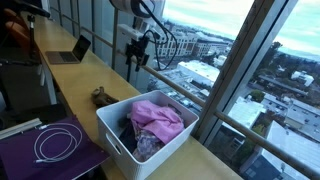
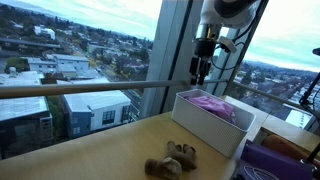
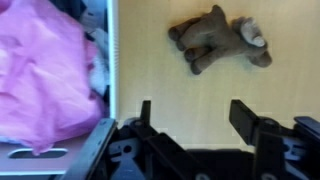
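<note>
Long wooden surface by the window, with my pincer released above a stuffed toy.
I see a white bin standing on the surface, a pink cloth heaped inside it over darker items. In both exterior views the pincer hangs high over the wood, and the wrist view shows its fingers spread with nothing between them. The small brown toy lies on bare wood near the bin's wall, apart from it and well below the pincer.
</note>
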You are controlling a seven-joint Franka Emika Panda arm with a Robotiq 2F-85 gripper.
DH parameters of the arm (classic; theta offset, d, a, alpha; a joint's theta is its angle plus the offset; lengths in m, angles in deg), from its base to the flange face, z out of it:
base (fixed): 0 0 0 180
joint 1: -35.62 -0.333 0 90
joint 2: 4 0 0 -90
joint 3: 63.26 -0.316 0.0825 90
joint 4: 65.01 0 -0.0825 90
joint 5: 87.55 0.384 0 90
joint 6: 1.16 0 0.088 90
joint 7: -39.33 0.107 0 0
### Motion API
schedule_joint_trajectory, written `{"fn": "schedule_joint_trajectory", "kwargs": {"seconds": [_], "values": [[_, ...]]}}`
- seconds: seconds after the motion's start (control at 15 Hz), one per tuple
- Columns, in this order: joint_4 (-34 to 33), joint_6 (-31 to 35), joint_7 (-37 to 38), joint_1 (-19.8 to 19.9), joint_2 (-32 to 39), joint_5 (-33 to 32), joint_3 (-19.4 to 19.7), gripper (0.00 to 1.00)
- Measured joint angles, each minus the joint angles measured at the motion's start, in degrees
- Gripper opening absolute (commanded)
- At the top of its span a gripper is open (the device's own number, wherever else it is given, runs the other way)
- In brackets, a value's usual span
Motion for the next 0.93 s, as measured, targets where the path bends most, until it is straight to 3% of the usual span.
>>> {"fn": "schedule_joint_trajectory", "kwargs": {"seconds": [0.4, 0.93], "values": [[1.94, 11.62, -3.25, 8.16, -0.32, -6.27, 5.34, 1.0], [3.28, 25.14, 1.5, 8.6, 9.92, -10.97, 7.6, 1.0]]}}
